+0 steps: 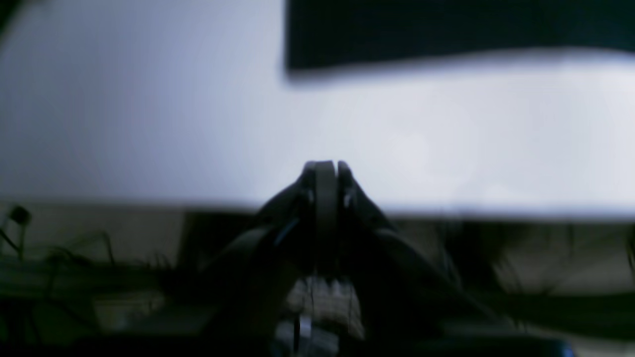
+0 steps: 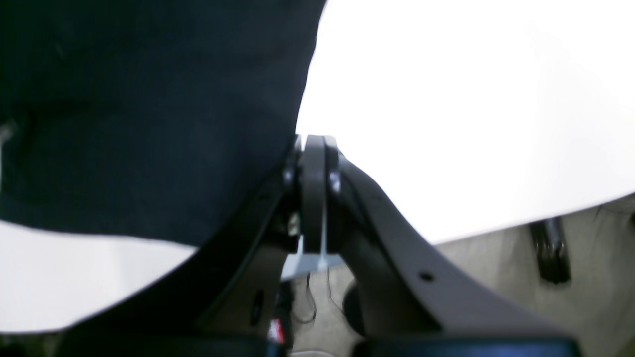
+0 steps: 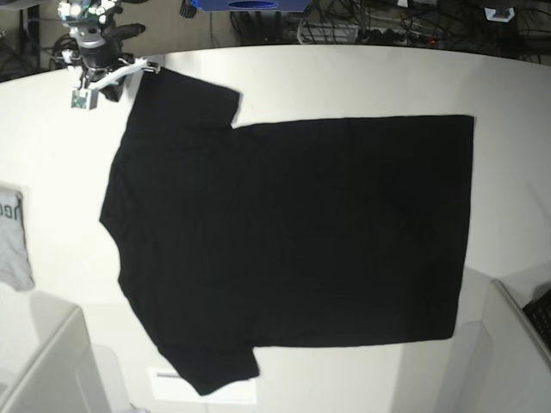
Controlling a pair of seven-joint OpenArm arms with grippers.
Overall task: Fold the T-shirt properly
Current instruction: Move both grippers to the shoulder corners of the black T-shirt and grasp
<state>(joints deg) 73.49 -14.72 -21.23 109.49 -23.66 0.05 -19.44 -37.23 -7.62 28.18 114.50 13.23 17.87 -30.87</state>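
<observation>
T-shirt (image 3: 293,232) is spread flat on tabletop (image 3: 344,77), long axis left-right in base view; right fingers (image 2: 313,144), pressed together and empty, are set nearer, at its edge, left fingers (image 1: 326,166) likewise closed, apart.

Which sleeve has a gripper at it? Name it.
The T-shirt's sleeve at the table's far edge; the right gripper sits at its corner. The near sleeve lies alone.

White table (image 3: 344,77), cables (image 3: 370,26) behind
</observation>
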